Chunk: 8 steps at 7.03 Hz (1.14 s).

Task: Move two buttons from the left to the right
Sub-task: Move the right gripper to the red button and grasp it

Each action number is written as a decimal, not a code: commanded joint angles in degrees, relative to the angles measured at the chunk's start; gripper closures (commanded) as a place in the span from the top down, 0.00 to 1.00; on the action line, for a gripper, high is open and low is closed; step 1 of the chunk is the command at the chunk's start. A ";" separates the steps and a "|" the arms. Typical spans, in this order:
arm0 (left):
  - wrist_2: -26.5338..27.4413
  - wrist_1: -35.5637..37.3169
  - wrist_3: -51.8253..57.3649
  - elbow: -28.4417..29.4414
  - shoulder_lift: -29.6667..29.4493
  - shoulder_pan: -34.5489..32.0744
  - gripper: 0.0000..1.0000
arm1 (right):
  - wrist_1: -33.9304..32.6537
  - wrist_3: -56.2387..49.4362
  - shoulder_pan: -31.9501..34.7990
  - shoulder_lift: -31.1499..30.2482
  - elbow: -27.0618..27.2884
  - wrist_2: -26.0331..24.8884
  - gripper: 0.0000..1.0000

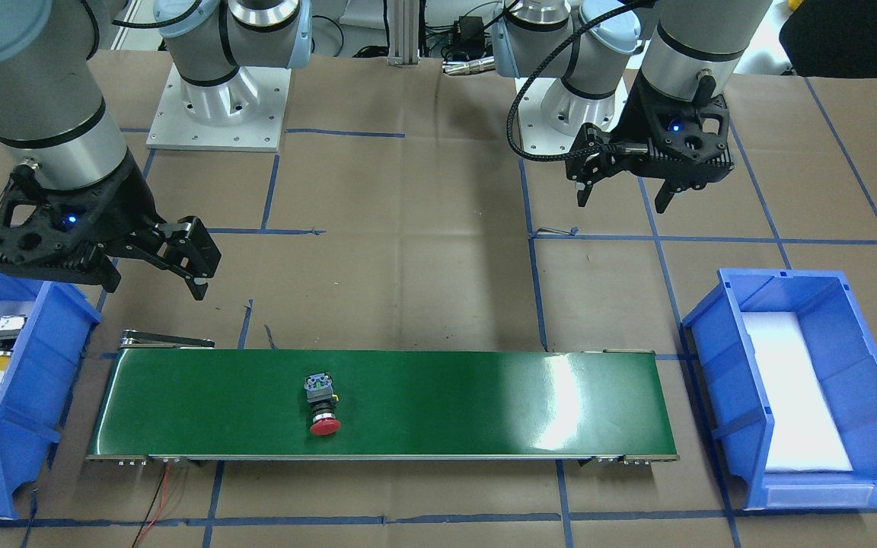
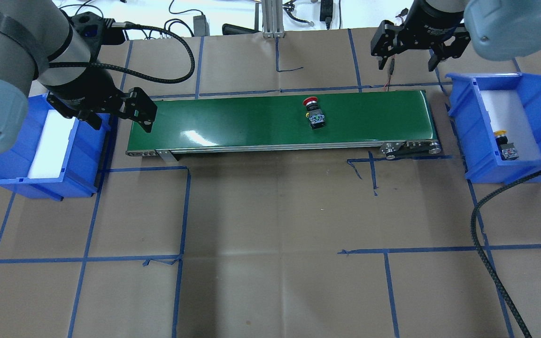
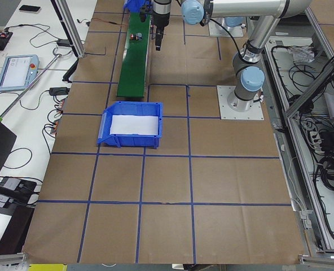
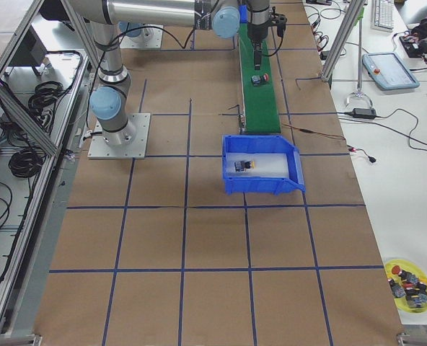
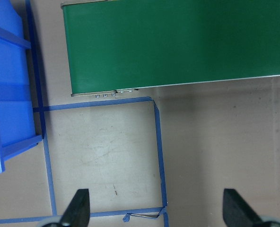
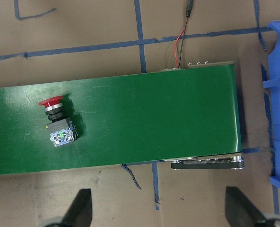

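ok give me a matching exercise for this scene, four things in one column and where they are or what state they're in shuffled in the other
Things
1. red-capped button
2. yellow-capped button
3. left-side blue bin
4. right gripper

Places or states
A. holds only a white liner
B. lying on the green belt
C. open, holding nothing
D. inside the right-side blue bin

Pairs: 1-B, 2-D, 3-A, 4-C
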 commanded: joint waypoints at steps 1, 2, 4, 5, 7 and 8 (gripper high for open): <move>0.00 0.00 0.00 0.00 0.03 -0.03 1.00 | -0.03 0.41 0.68 0.18 1.95 -0.02 0.99; 0.00 0.00 0.00 0.00 0.03 -0.03 1.00 | -0.38 0.50 0.60 0.01 3.44 -0.10 0.99; 0.00 0.00 0.00 0.00 0.03 0.06 1.00 | -1.17 -0.12 0.51 0.27 4.34 -0.19 0.99; 0.00 0.00 0.00 0.00 0.03 -0.03 1.00 | -1.17 -0.47 0.42 0.36 4.42 -0.11 0.99; 0.00 0.00 0.00 0.00 0.03 -0.03 1.00 | -1.17 -0.47 0.24 1.14 4.43 -0.11 0.99; 0.00 0.00 0.00 0.00 0.03 -0.03 1.00 | -1.61 -0.30 0.16 3.15 4.34 0.16 0.99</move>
